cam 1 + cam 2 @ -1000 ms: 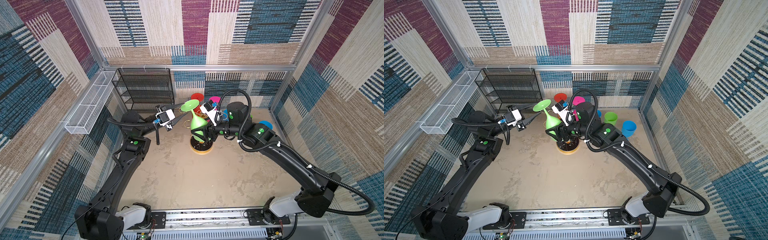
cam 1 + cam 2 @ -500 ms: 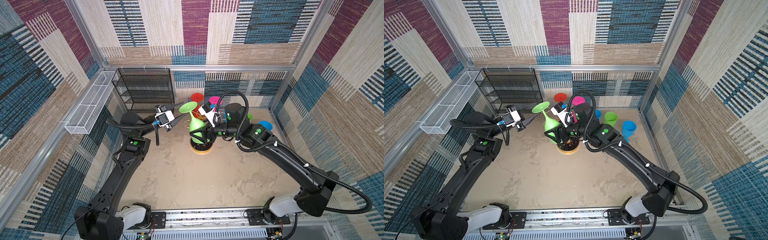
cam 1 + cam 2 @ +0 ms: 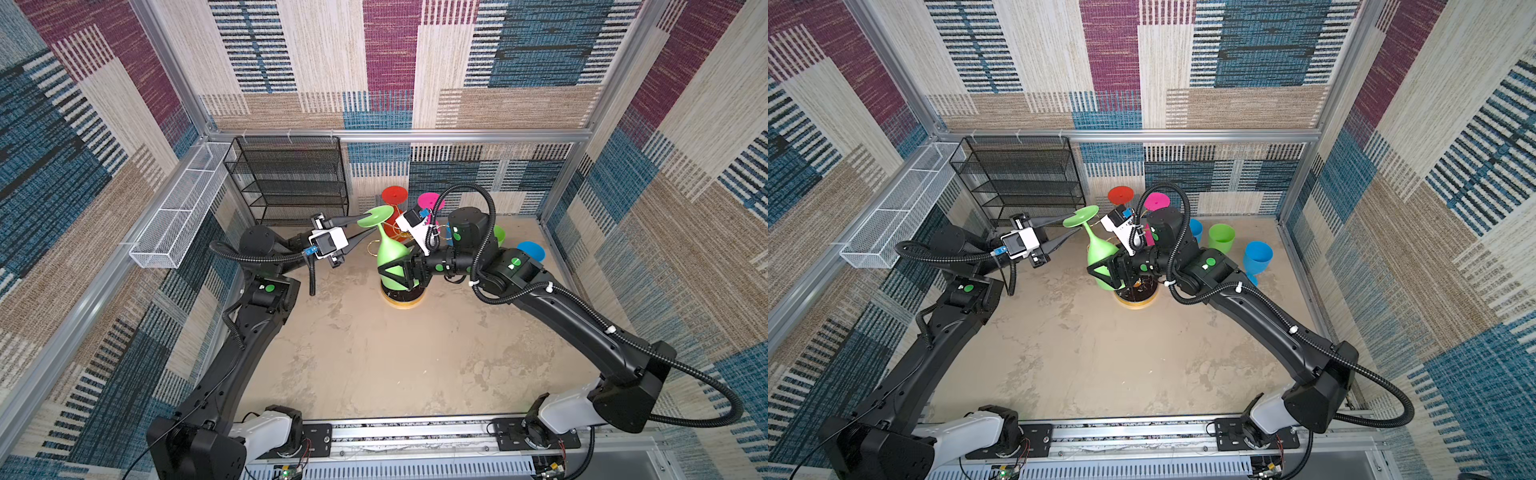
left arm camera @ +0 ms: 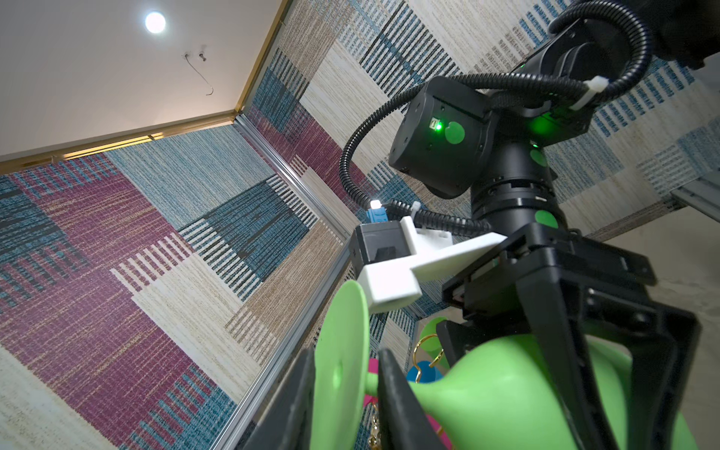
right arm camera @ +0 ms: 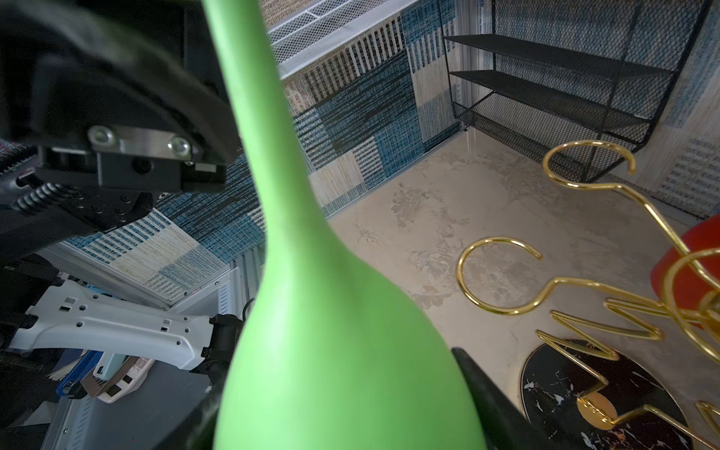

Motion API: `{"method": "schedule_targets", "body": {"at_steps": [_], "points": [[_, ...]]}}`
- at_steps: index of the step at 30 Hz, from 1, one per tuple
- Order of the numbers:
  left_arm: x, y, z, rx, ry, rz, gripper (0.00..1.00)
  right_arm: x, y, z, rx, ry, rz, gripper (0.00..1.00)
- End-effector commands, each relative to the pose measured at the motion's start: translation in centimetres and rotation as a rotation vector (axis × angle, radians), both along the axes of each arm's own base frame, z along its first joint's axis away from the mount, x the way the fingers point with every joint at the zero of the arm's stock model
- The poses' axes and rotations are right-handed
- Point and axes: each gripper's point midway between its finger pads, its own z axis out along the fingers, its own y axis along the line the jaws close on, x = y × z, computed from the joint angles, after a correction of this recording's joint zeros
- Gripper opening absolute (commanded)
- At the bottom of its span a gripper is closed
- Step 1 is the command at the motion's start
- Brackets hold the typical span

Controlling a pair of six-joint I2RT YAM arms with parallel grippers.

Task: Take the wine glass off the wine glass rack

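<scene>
In both top views the green wine glass (image 3: 390,253) (image 3: 1098,249) is held foot-up and tilted. Its bowl shows in front of the round, gold-rimmed base of the wine glass rack (image 3: 401,304) (image 3: 1136,302), which stands on the counter (image 3: 374,365). The right pincer (image 3: 392,270) (image 3: 1104,272) is clamped sideways on the bowl. The left pincer (image 3: 370,226) (image 3: 1079,223) reaches in from the left, its two fingers spread either side of the glass's foot.

In the left wrist view the foot disc is seen edge-on between the left pincer's fingers (image 4: 296,401). One lies against the outer face and the other stands by the stem with a sliver of gap. They are closing but do not grip the foot yet. Beyond them the right pincer's black fingers (image 4: 553,350) straddle the bowl.

In the right wrist view the bowl fills the space between the right pincer's fingers (image 5: 491,393). The rack's gold ring arms stand beside the glass, apart from it. A red glass (image 5: 678,272) shows behind the farther arms.
</scene>
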Motion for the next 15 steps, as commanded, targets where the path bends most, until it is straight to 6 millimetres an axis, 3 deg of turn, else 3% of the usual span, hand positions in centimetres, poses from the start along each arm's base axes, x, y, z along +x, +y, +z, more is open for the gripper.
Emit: {"method": "schedule_targets", "body": {"at_steps": [1,5,9,12,15], "points": [[-0.51,-0.07,-0.02,0.01,-0.026,-0.014,0.3,-0.2,0.33,1.22,0.043,-0.015,0.017,0.34],[-0.48,-0.06,0.06,0.009,-0.03,-0.01,0.25,-0.29,0.31,1.07,0.043,-0.009,0.019,0.34],[-0.21,0.11,0.39,-0.001,-0.039,0.014,0.12,-0.31,0.27,0.99,0.045,-0.004,0.016,0.37],[-0.03,0.24,0.39,-0.007,-0.04,0.03,0.0,-0.41,0.15,1.16,0.05,-0.006,0.013,0.44],[0.03,0.39,0.41,-0.018,-0.036,0.042,0.0,-0.51,-0.13,1.52,0.061,-0.015,0.002,0.52]]}}
